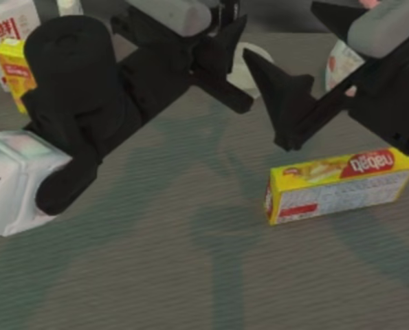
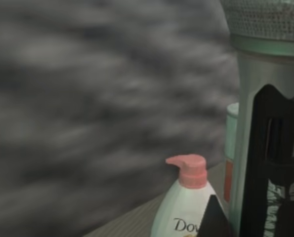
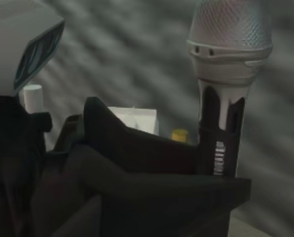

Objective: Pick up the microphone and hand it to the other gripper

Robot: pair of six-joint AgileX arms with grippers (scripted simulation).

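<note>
Two arms meet over the far middle of the tabletop [image 1: 190, 275].

- Left claw [image 1: 237, 65] is clamped on the microphone [image 1: 259, 65]. From the top only a bit of the dark handle shows, at the top edge by the black fingertips.
- Left wrist view: the microphone [image 2: 258, 74] is right up against the lens. The mesh head is at the frame edge and the grey body runs down behind one black finger [image 2: 273, 163], which lies against it.
- Right wrist view: the microphone [image 3: 230, 44] stands upright with its head on top. A black finger [image 3: 221, 143] of the left claw wraps the handle just under the collar. The mic is off the tabletop, carried in the air.
- Right claw [image 1: 266, 100] reaches in from the top view's right with its fingers spread wide, nothing between them. Its upper fingertip sits well to the right of the mic, with a clear gap. Only a bit of the handle is visible from above, so I can't tell from there how it lines up with the right claw's gap.

Other things:
- A yellow biscuit box [image 1: 341, 185] lies flat on the right half of the tabletop, below the right claw and well apart from the mic.
- A small yellow box [image 1: 15, 69] stands at the far left, next to a white carton with red print [image 1: 8, 24].
- A white bottle with a pink pump [image 2: 184, 207] shows in the left wrist view behind the mic. Part of its label reads "Dov".
</note>
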